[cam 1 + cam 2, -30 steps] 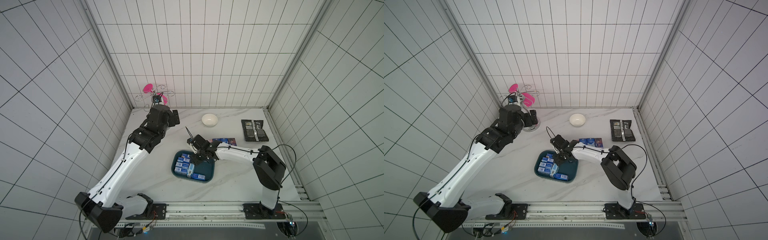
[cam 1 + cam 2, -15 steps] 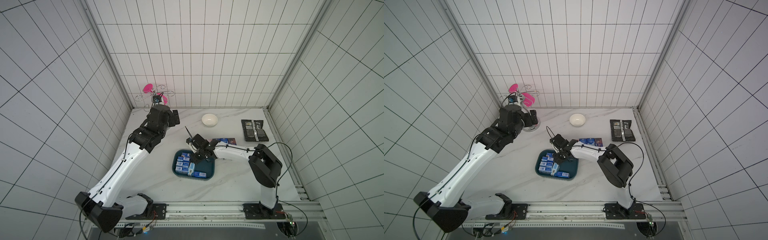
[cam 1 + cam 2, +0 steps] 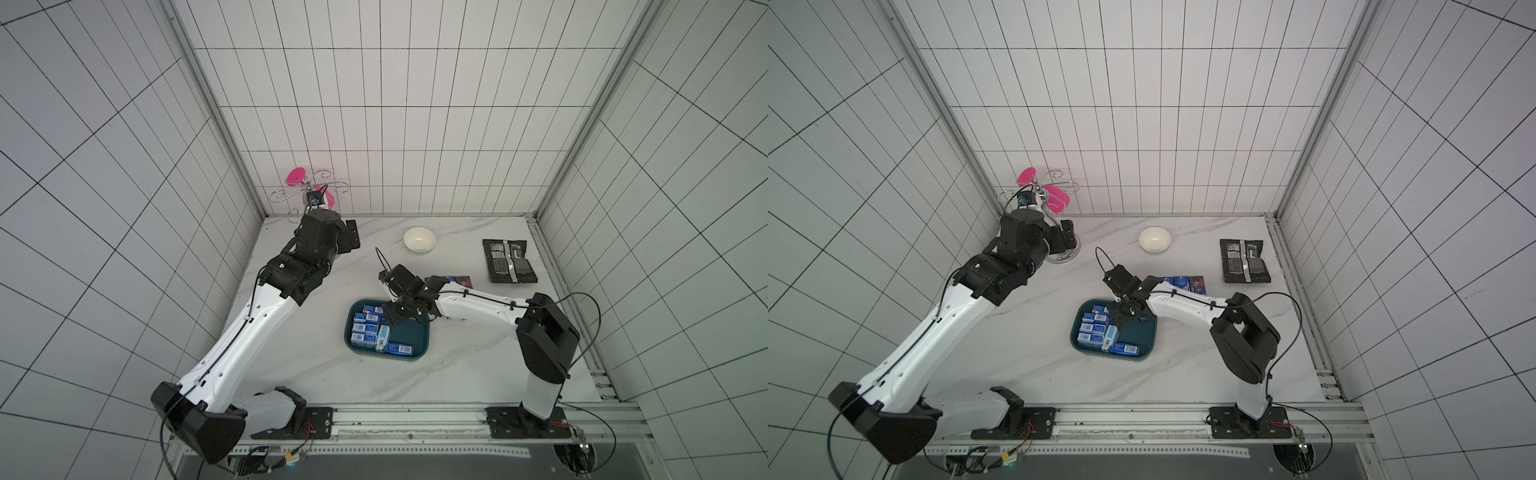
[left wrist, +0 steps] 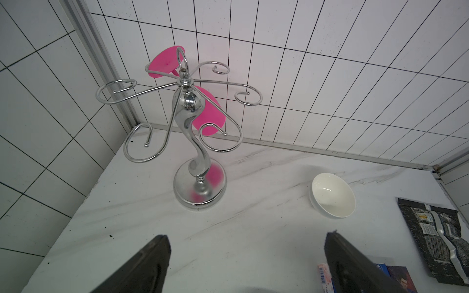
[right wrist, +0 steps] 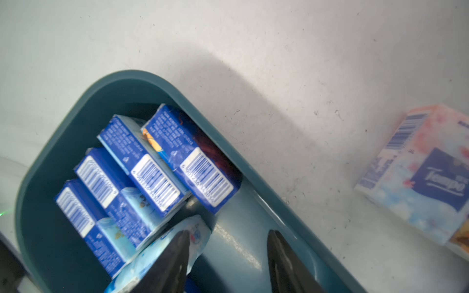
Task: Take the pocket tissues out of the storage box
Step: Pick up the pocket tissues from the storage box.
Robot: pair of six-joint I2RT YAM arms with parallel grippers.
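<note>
The storage box (image 3: 413,332) sits mid-counter, at 6 o'clock from the white bowl (image 3: 419,240). Blue pocket tissues (image 3: 365,330) fill its 9 o'clock side, and more packs (image 3: 1183,284) lie outside at 1 o'clock. The right jaws hang open over the box, gripping nothing. The left jaws gape empty near the chrome stand (image 4: 200,189).

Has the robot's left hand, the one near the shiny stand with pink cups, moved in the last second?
No. The left hand sits as far from the white bowl as before, open and holding nothing.
</note>
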